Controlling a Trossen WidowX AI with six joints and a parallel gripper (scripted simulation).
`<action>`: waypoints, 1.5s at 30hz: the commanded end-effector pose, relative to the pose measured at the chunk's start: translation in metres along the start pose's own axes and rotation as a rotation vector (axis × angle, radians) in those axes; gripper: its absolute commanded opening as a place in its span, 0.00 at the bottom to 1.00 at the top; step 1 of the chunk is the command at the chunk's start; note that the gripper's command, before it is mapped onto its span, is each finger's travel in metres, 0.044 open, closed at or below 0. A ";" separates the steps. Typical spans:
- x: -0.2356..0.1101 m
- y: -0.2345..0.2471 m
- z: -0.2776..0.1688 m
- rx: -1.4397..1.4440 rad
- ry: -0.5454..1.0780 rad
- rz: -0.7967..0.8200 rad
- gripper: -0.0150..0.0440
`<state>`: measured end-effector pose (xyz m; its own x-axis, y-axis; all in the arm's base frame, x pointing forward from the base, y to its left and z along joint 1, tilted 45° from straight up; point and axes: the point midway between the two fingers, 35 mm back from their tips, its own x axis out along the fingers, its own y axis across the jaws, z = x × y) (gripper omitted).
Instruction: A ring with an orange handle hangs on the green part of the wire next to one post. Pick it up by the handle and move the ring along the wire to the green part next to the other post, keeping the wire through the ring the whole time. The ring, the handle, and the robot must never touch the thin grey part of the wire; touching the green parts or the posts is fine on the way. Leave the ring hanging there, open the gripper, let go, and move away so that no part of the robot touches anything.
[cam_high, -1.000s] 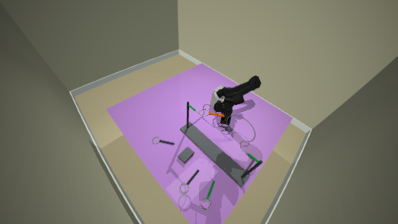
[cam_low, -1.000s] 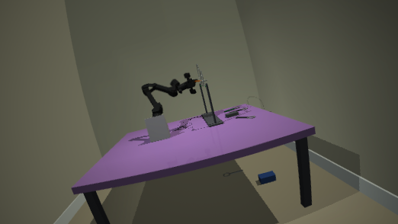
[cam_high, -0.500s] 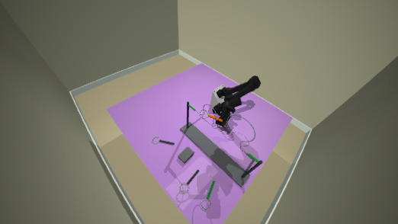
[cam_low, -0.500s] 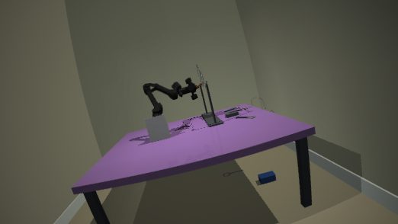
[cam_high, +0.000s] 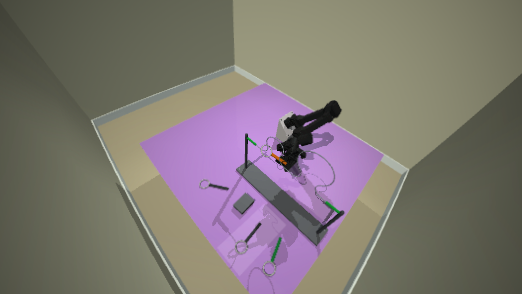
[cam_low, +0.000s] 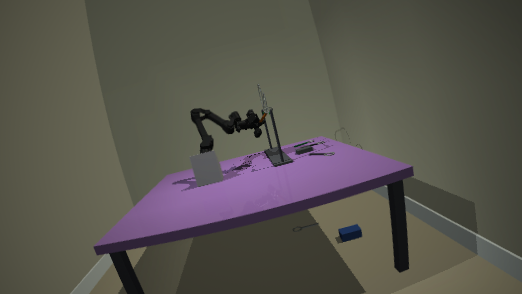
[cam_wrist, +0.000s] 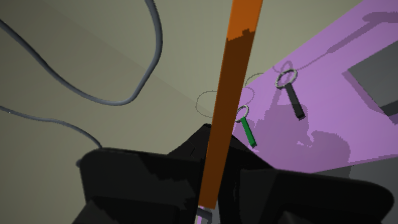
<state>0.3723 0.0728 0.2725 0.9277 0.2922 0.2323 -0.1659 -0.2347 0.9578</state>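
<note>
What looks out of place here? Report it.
A blue block and a small ring tool lie on the floor under the purple table, while similar ring tools lie on the tabletop.

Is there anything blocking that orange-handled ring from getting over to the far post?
No separate object blocks it. The fingers grip the orange handle; only the looping grey wire itself lies before the far green part, and must not be touched.

Matte black jointed arm (cam_high: 314, 120), rounded link housings, pale grey boxy base (cam_high: 285, 128), blocky black gripper (cam_high: 290, 161), markings apparently none
</note>
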 end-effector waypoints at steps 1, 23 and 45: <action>-0.001 -0.015 0.002 -0.075 -0.008 -0.039 0.00; -0.024 -0.095 0.029 -0.553 0.055 -0.262 0.00; -0.050 -0.137 0.071 -0.854 0.095 -0.402 0.00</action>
<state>0.3726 0.0277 0.1219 0.9442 0.2885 -0.1589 -0.0620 0.6296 0.7745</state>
